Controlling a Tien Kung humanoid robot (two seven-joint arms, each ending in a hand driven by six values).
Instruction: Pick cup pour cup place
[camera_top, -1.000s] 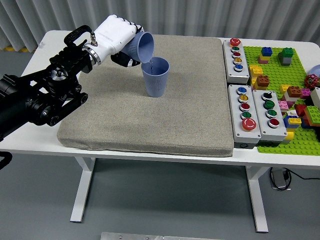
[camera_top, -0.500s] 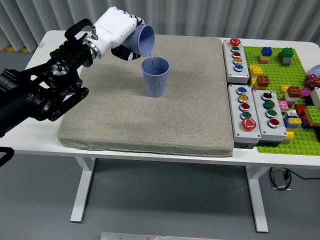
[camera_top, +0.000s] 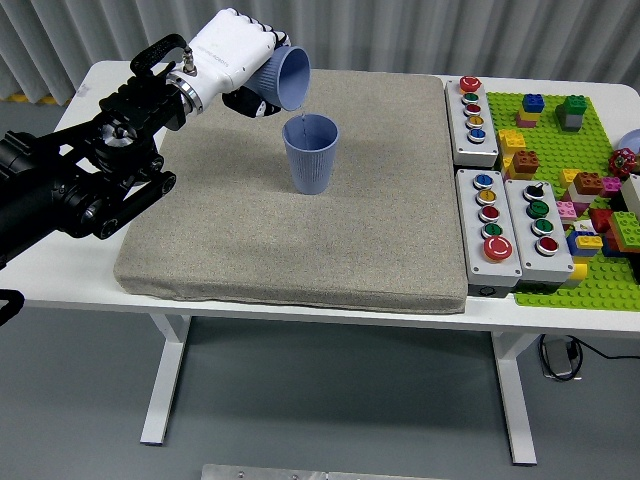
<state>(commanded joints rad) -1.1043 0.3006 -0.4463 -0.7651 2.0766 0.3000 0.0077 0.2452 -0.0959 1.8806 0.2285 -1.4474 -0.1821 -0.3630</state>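
1. My left hand (camera_top: 232, 55) covers most of the tilted cup (camera_top: 283, 78) at upper left; only its rim end shows.
2. My left arm (camera_top: 70, 190) runs off the frame's left edge.
3. The green brick plate (camera_top: 560, 290) and its bricks are cut by the right edge.
4. What the standing cup (camera_top: 311, 153) contains is too small to tell.

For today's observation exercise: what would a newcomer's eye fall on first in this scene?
The white left hand tipping a blue cup above the upright blue cup on the grey mat, a thin stream running between them. Next, the green brick baseplate with colourful bricks at the table's right edge, beside three button boxes.
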